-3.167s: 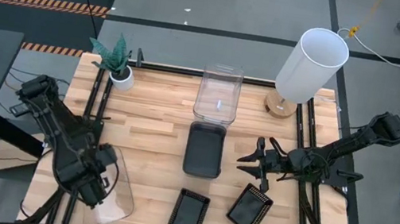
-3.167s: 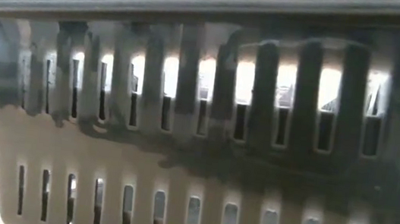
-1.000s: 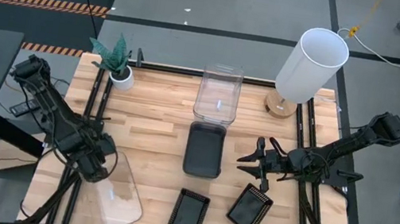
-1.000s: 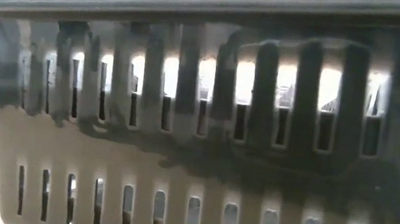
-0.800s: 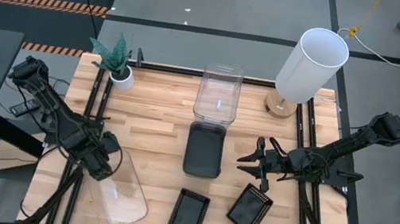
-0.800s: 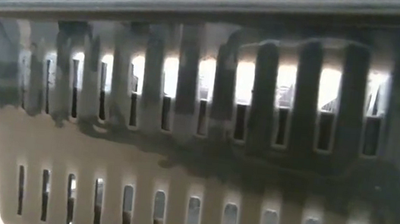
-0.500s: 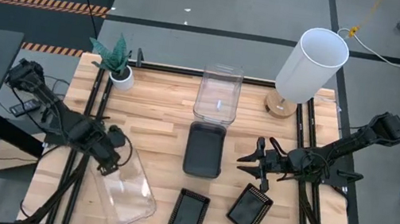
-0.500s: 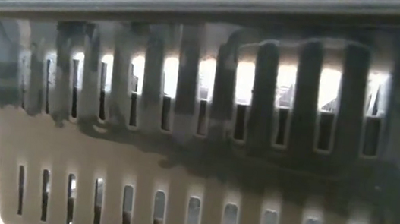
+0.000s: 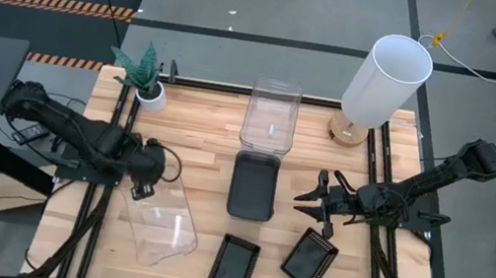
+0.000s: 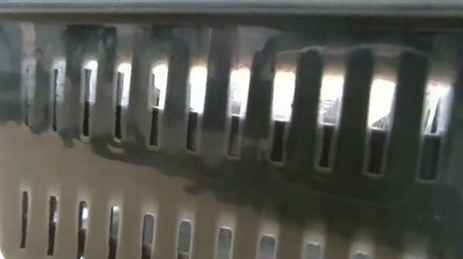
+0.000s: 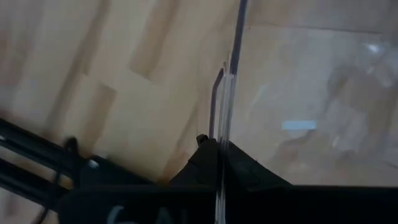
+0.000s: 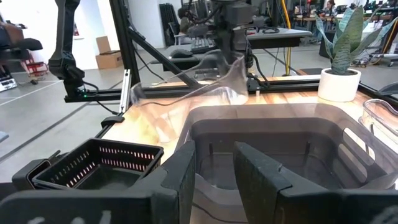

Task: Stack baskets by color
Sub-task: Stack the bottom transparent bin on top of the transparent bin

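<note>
Right now the left gripper (image 9: 145,186) is clamped on the rim of a clear basket (image 9: 159,227), fingers pinched tight together on the thin wall; the left wrist view shows the rim edge running straight btwn them. That basket sits at the front-left of the surface (image 9: 195,156), angled, its far end pointing toward the front edge. Whether it's lifted clear of the wood or dragging on it, I can't quite tell from above.

Other baskets: a second clear basket (image 9: 271,116) stands at the back centre, w/ a smoky grey basket (image 9: 254,185) just in front of it, touching or nearly so. Two black mesh trays lie at the front, one (image 9: 234,265) centre, the other (image 9: 310,260) to its right and skewed. The low view is filled by the slotted wall of a dark basket (image 10: 229,147) right up against the camera.

Right gripper (image 9: 313,210) hangs near the grey basket's right side, fingers partly apart, holding nothing; it looks like it's waiting.

Step in hand, I'd say: carrying the clear basket over toward the middle of the table. Next move calls for squaring it up, then setting it down on the table just left of the grey basket and letting go, w/o knocking the grey basket on the way.
</note>
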